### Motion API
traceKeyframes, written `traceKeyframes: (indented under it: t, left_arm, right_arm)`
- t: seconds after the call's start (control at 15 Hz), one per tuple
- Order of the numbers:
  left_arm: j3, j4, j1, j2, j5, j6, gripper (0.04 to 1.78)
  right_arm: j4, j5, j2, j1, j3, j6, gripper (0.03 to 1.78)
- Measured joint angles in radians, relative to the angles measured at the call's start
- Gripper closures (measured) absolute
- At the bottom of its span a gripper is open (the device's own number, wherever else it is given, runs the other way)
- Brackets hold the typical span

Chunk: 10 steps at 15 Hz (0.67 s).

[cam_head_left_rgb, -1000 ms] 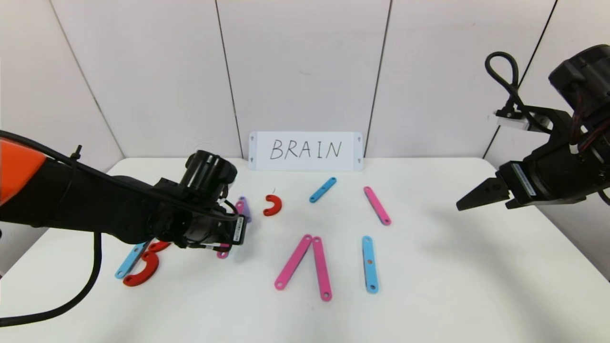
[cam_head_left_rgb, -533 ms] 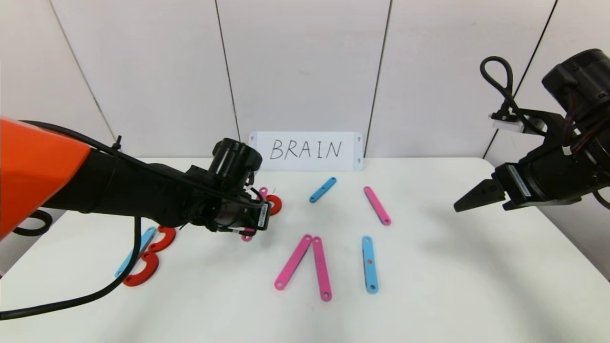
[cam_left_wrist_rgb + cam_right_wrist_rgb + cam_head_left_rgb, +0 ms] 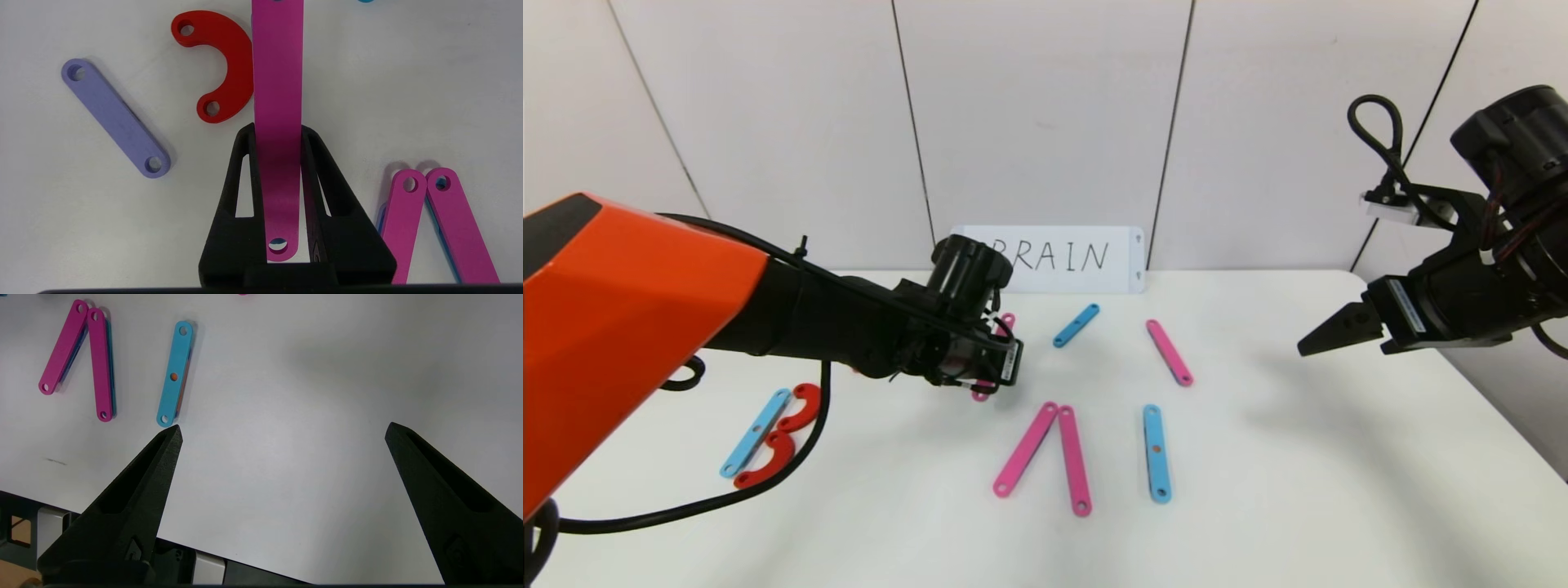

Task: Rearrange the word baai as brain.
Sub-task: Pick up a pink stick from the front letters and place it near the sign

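Pink strip (image 3: 278, 102), thin, stiff and light-looking plastic, sits clamped edgewise between the closed left fingers (image 3: 251, 171) near its middle, above the worktop (image 3: 408, 81); the right fingers (image 3: 163, 457) gape empty.

Bare table (image 3: 1339, 457) right of blue strip (image 3: 1156, 452); pink strip pair (image 3: 1045, 457) crowds centre.

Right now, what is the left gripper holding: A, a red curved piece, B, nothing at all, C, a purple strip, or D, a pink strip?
D: in the left wrist view the left gripper is shut on a pink strip, while the red curved piece and the purple strip lie loose on the table.
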Motion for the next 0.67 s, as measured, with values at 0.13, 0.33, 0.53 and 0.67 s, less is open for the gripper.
traceKeyframes:
  t: [0.13,0.33,0.53,0.67]
  left_arm:
    - [-0.024,-0.003,-0.007,0.028,0.0,0.001,1.52]
    - [-0.066,-0.004,-0.023,0.064,-0.001,0.0,1.52]
    - [-0.132,0.004,-0.038,0.103,-0.001,0.001,1.52]
    - [-0.175,0.007,-0.04,0.129,-0.002,0.016,1.52]
  right_arm:
    - [-0.002,0.0,0.0,-0.001,0.002,0.0,0.07]
    - [-0.008,0.0,-0.005,-0.009,0.003,-0.001,0.07]
    - [-0.011,0.0,-0.02,-0.025,0.005,-0.011,0.07]
    - [-0.013,0.001,-0.035,-0.032,0.011,-0.019,0.07]
